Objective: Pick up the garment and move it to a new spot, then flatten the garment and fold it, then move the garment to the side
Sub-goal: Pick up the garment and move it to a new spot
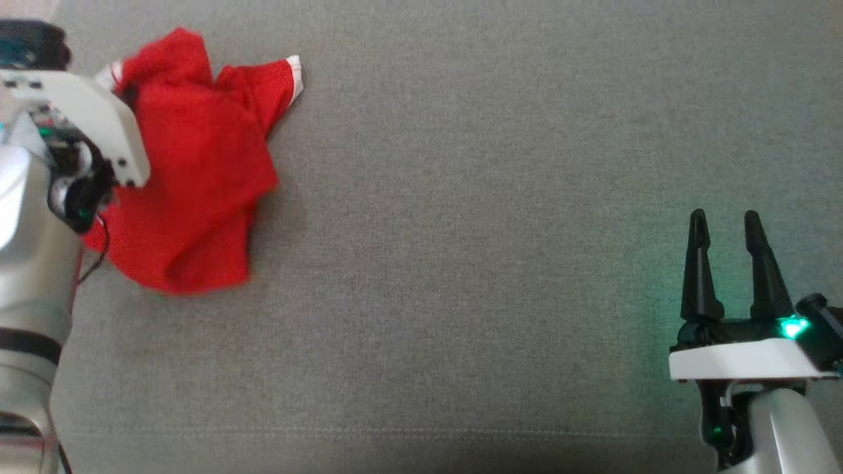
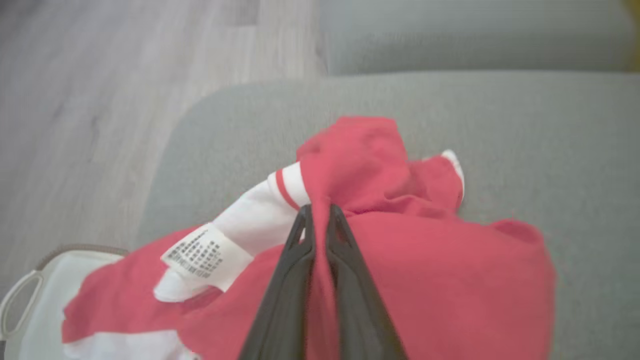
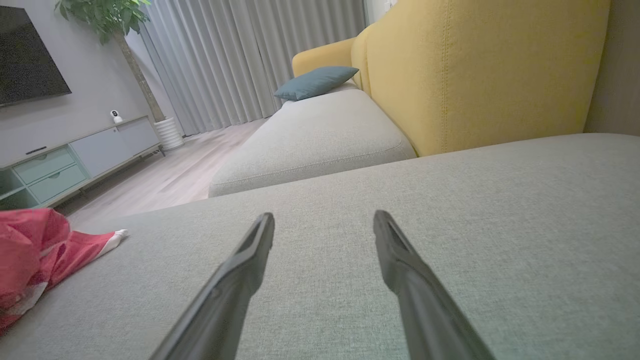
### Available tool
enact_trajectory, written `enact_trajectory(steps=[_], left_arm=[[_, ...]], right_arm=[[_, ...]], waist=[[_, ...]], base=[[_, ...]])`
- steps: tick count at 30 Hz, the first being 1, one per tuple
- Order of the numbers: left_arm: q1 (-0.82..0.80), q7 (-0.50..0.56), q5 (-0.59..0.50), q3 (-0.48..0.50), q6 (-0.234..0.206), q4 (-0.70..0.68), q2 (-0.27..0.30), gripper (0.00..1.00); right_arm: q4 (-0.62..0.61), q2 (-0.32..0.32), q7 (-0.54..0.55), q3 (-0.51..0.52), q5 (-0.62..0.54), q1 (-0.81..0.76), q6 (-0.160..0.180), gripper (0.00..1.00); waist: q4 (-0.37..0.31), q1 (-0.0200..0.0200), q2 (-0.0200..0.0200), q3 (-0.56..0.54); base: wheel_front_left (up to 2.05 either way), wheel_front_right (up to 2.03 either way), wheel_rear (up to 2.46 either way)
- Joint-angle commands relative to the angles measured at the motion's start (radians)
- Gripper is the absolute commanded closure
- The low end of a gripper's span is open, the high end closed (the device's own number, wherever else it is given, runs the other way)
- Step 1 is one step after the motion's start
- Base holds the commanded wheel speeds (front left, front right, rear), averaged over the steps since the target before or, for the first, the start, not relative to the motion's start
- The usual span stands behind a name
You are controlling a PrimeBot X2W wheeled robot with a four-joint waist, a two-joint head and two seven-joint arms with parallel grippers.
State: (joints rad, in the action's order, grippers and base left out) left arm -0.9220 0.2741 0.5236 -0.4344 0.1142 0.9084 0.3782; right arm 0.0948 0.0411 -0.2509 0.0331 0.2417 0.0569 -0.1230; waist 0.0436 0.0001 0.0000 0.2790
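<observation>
The garment [image 1: 197, 171] is a crumpled red piece with white trim, bunched at the far left of the grey sofa seat [image 1: 494, 263]. In the left wrist view my left gripper [image 2: 318, 210] is shut on a fold of the garment [image 2: 425, 260], with red cloth pinched between the two dark fingers; a white care label [image 2: 202, 255] shows beside them. In the head view the left wrist mount [image 1: 85, 131] covers the garment's left edge and hides the fingers. My right gripper [image 1: 724, 216] stands open and holds nothing at the lower right, far from the garment [image 3: 30, 250].
The seat's left edge drops to a wooden floor [image 2: 100, 100], where a white basket [image 2: 30, 295] stands. A yellow backrest [image 3: 475, 75], a second seat cushion [image 3: 310, 135] with a teal pillow [image 3: 315, 82] and a TV cabinet [image 3: 75, 155] lie beyond.
</observation>
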Motion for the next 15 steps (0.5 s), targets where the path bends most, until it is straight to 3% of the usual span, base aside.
enact_trajectory(steps=[1, 9, 15], left_arm=[[-0.084, -0.068, -0.002, 0.046, -0.012, -0.032, 0.05, 1.0], [-0.129, -0.308, 0.013, 0.083, -0.027, -0.086, -0.008, 1.0], [-0.128, -0.391, 0.05, 0.102, -0.036, -0.158, -0.08, 1.0]], right_arm=[[-0.022, 0.009, -0.011, -0.031, 0.011, 0.022, -0.008, 0.0], [0.01, 0.009, -0.011, -0.039, 0.032, -0.008, -0.008, 0.0], [0.024, 0.009, -0.011, -0.048, 0.04, -0.034, -0.008, 0.0]], waist=[[0.001, -0.0001, 0.0, -0.029], [0.014, -0.0001, 0.0, -0.137], [0.024, -0.0001, 0.0, -0.208]], base=[[0.0, 0.0, 0.0], [0.0, 0.0, 0.0], [0.0, 0.0, 0.0]])
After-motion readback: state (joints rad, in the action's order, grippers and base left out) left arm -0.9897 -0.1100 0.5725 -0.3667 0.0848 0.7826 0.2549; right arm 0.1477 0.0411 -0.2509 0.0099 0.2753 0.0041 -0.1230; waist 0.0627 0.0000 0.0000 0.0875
